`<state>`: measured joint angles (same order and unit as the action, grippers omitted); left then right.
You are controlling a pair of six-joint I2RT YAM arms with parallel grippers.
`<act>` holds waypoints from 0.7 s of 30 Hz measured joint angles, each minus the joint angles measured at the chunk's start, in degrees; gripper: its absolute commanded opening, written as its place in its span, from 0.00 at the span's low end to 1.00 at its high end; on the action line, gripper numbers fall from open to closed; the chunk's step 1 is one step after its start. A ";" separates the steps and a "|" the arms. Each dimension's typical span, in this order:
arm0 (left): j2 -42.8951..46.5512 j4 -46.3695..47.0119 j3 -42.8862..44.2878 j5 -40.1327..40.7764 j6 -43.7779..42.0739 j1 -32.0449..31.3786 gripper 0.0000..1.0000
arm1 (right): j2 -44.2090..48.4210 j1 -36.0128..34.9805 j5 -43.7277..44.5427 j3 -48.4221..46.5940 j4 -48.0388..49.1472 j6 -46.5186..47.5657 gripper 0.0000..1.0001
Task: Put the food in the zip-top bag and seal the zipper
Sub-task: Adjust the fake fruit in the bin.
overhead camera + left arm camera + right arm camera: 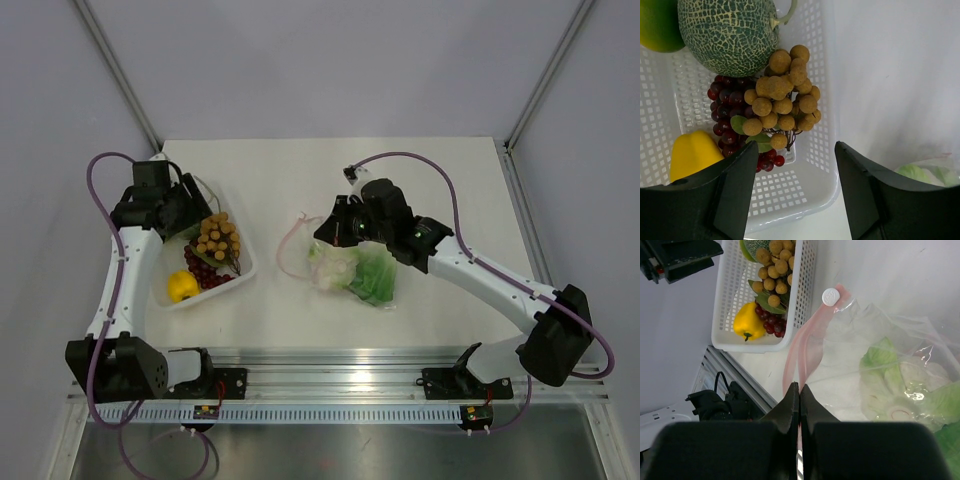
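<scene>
Clear crinkly bag (345, 268) laid beside the tray (732, 295), lettuce (376, 281) and pale vegetable (330, 264) seen inside, pink zipper (805, 347) pinched by right end effector (799, 390), left end effector (796, 148) spread over the tray.

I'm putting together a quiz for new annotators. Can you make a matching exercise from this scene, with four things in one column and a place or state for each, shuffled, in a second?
Things:
1. yellow pepper
2. green lettuce
3. left gripper
4. right gripper

Places or states:
A. shut on the pink zipper strip
B. inside the clear bag
C. open, above the white tray
D. lying in the white tray beside the red grapes

Pairs: 1-D, 2-B, 3-C, 4-A
</scene>
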<state>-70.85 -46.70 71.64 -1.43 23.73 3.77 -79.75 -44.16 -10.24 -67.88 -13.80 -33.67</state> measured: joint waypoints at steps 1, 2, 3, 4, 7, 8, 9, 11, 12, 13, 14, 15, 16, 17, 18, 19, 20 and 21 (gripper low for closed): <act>-0.63 0.31 -0.20 0.20 0.50 0.26 0.66 | 0.00 0.00 -0.24 0.15 0.28 0.02 0.00; -1.03 0.87 -0.83 0.24 0.98 0.48 0.67 | 0.02 0.00 -0.55 0.46 0.74 0.02 0.00; -1.27 1.36 -1.73 0.35 1.51 0.74 0.66 | 0.02 0.00 -0.81 0.63 0.90 0.02 0.00; -1.29 1.70 -2.82 0.55 2.05 1.18 0.66 | 0.07 0.00 -1.14 0.90 1.18 0.04 0.00; -1.42 1.55 -5.11 0.37 3.23 3.56 0.65 | 0.28 0.00 -1.88 1.97 2.03 0.07 0.00; -1.57 1.68 -5.66 0.04 3.48 4.92 0.65 | 0.50 0.00 -1.97 2.36 2.12 0.20 0.00; -1.79 1.68 -6.01 -0.11 3.80 6.01 0.65 | 0.79 0.00 -2.03 2.69 2.12 0.26 0.00; -2.21 1.92 -6.71 -0.04 4.33 7.48 0.65 | 1.79 0.00 -2.03 3.52 2.12 0.52 0.00; -2.25 2.25 -7.43 -0.02 4.68 7.69 0.65 | 2.27 0.00 -2.01 3.74 2.10 0.81 0.00; -2.23 2.32 -8.24 0.15 4.87 7.69 0.65 | 2.69 0.00 -2.01 3.80 2.01 1.05 0.00; -2.19 2.45 -9.18 0.20 5.07 7.67 0.65 | 2.97 0.00 -1.99 3.80 1.97 1.40 0.00; -2.03 2.64 -10.25 0.31 5.14 7.63 0.66 | 3.13 0.00 -1.92 3.80 1.95 1.66 0.00; -1.86 2.64 -11.28 0.57 5.11 7.54 0.66 | 3.26 0.00 -1.92 3.80 1.92 1.95 0.00; -1.70 2.51 -12.04 0.66 5.11 7.54 0.65 | 3.28 0.00 -1.92 3.80 1.92 2.12 0.00; -1.60 2.25 -12.81 0.92 5.09 7.54 0.64 | 3.28 0.00 -1.92 3.80 1.95 2.21 0.00; -1.51 2.19 -13.46 1.25 5.09 7.54 0.58 | 3.28 0.00 -1.92 3.82 1.95 2.23 0.00; -1.49 2.23 -14.12 1.51 5.29 7.54 0.55 | 3.28 0.00 -1.92 3.85 1.97 2.21 0.00; -1.33 2.38 -14.88 1.88 5.53 7.54 0.53 | 3.28 0.00 -1.92 3.85 1.99 2.23 0.00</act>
<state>-72.18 -44.31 56.75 0.45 29.26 11.31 -76.47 -44.16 -12.16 -64.03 -11.81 -31.44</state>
